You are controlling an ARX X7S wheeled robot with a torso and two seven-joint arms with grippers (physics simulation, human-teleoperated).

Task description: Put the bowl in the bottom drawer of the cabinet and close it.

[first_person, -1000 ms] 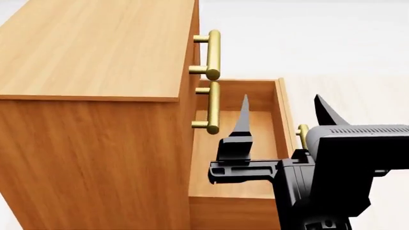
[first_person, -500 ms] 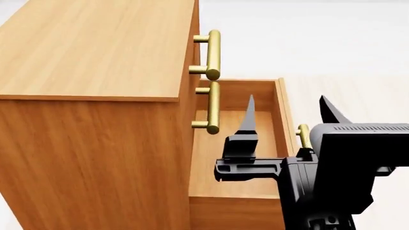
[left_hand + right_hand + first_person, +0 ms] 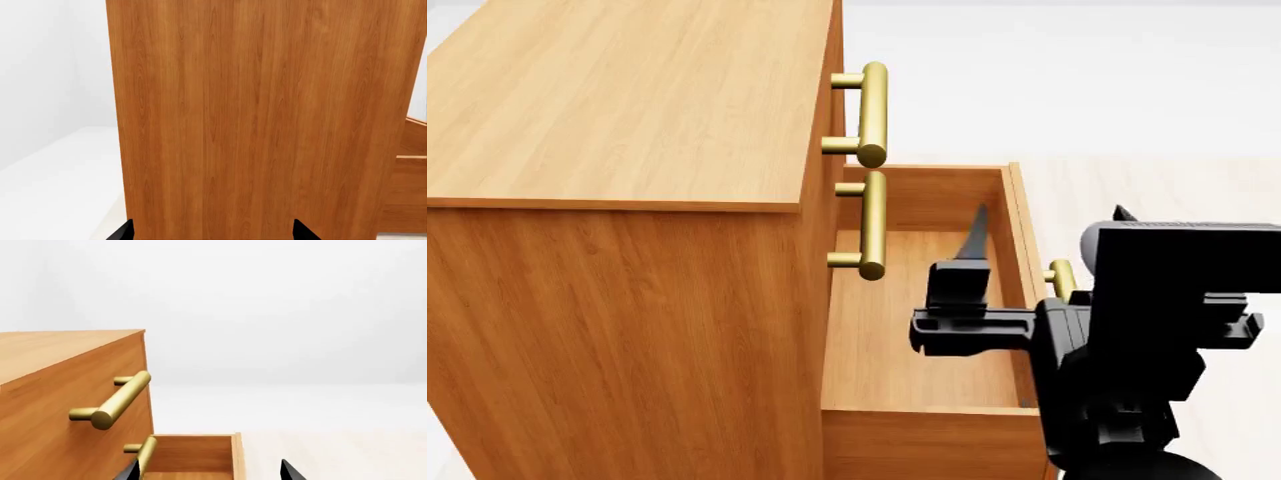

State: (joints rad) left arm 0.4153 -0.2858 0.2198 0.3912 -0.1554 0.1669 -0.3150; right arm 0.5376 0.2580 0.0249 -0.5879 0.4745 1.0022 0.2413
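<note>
Bowl is nowhere we can see; the bottom drawer (image 3: 914, 330) sits pulled out and bare. Our right gripper (image 3: 1048, 245) and left gripper (image 3: 213, 231) spread wide, holding nothing.

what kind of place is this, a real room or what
Likely a bare simulated test space, not a lived-in room: a lone wood-grain cabinet with brass handles, its bottom drawer open, on a plain pale floor against blank white.
</note>
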